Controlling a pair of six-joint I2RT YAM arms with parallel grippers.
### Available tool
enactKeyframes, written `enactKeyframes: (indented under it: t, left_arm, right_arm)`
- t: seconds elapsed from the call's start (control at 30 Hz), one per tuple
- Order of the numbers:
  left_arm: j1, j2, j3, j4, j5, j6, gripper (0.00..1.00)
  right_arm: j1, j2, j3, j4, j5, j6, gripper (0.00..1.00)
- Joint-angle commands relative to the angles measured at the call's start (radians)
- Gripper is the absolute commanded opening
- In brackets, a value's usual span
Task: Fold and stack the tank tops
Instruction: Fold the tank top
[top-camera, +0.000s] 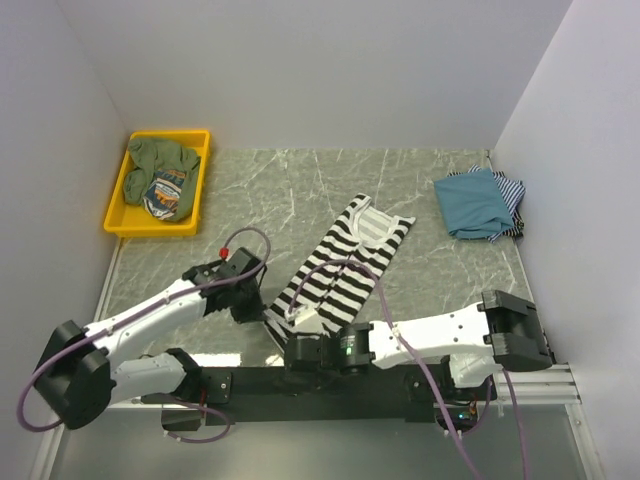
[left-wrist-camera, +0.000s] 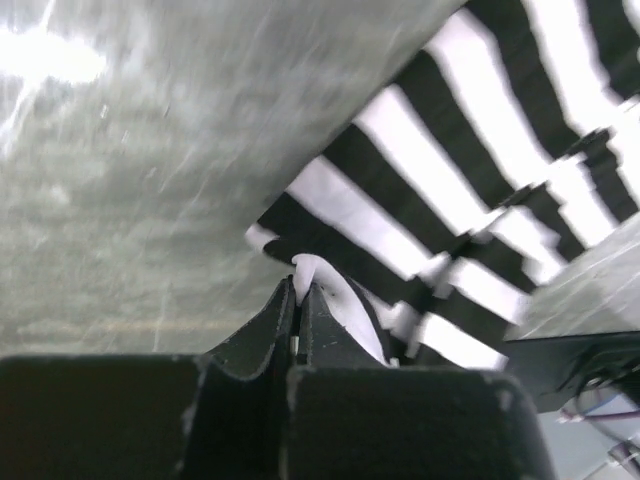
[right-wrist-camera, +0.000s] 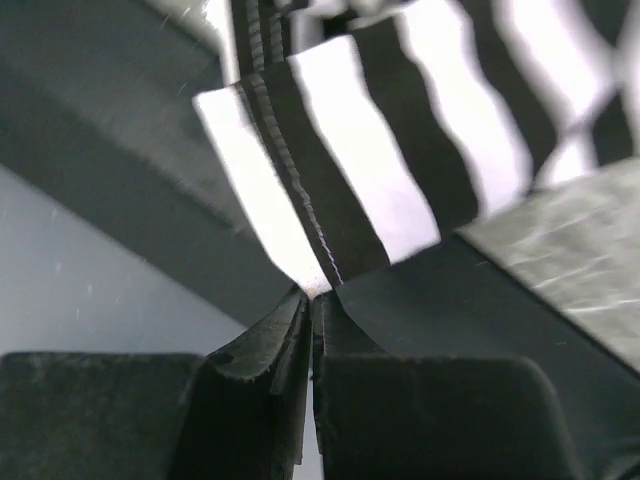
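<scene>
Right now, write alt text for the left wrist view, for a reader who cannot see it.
The left gripper is shut on a corner of the black-and-white striped tank top, a pinch of white cloth pressed between its dark jaws. The top spreads up and right across the grey marbled table.

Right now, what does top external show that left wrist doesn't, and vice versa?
Only top external: the yellow tray holding green clothes, the teal top on a pile far right, and the whole striped tank top. Only left wrist: the left end effector shut on a white fold of its edge. Both: the striped tank top's bands on the marble table.
</scene>
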Motion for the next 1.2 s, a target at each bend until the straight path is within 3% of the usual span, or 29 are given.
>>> enactKeyframes:
  t: [0.0, 0.23, 0.5, 0.9, 1.17]
  left_arm:
    - [0.03, 0.082, 0.1, 0.058, 0.015, 0.056, 0.01]
    - [0.064, 0.288, 0.381, 0.139, -0.005, 0.125, 0.01]
    - [0.065, 0.593, 0.671, 0.199, 0.006, 0.153, 0.01]
    - [0.065, 0.886, 0.979, 0.213, 0.015, 0.164, 0.01]
    - [0.065, 1.02, 1.107, 0.226, 0.063, 0.17, 0.01]
  right_arm:
    - [-0.082, -0.067, 0.0, -0.039, 0.012, -0.035, 0.05]
    - [-0.305, -0.157, -0.057, -0.046, 0.049, -0.108, 0.05]
    - [-0.492, -0.122, -0.06, -0.031, 0.09, -0.176, 0.04]
    - [-0.7, -0.076, -0.059, 0.001, 0.118, -0.243, 0.03]
    - [-0.794, -0.055, -0.08, 0.027, 0.112, -0.262, 0.03]
